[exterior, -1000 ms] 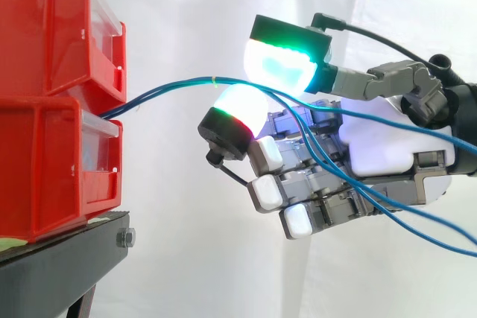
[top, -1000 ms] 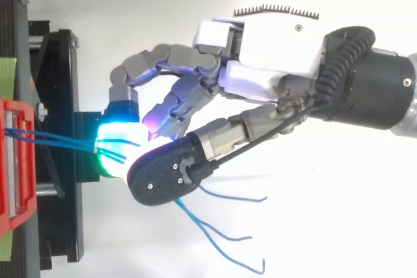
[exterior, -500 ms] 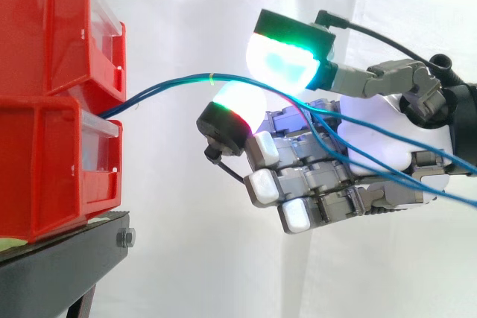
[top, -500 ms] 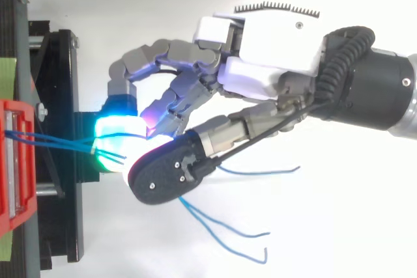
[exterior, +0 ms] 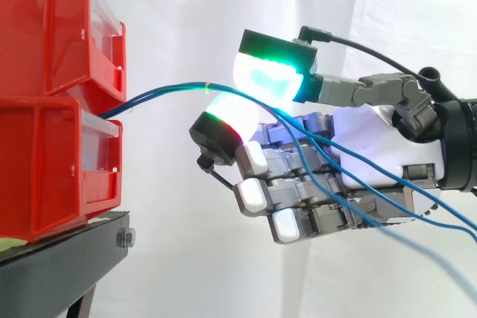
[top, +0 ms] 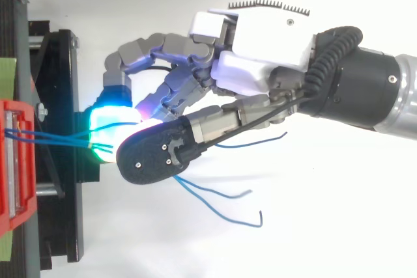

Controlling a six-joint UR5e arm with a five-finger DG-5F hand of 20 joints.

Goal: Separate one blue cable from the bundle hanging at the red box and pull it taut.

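1. At the left edge of the side view, two red boxes (exterior: pixel 45 147) sit stacked on a black stand (exterior: pixel 67 258).
2. The blue cables (exterior: pixel 160 93) come out between the boxes at mid-left and arch rightward together, clear of the stand.
3. At centre my fingers (exterior: pixel 268 72) are closed on the blue cables. A green-glowing pad above and a white-and-red one below pinch them, and the rest curl underneath.
4. Right of the pinch the strands fan apart and trail loose toward the lower right.
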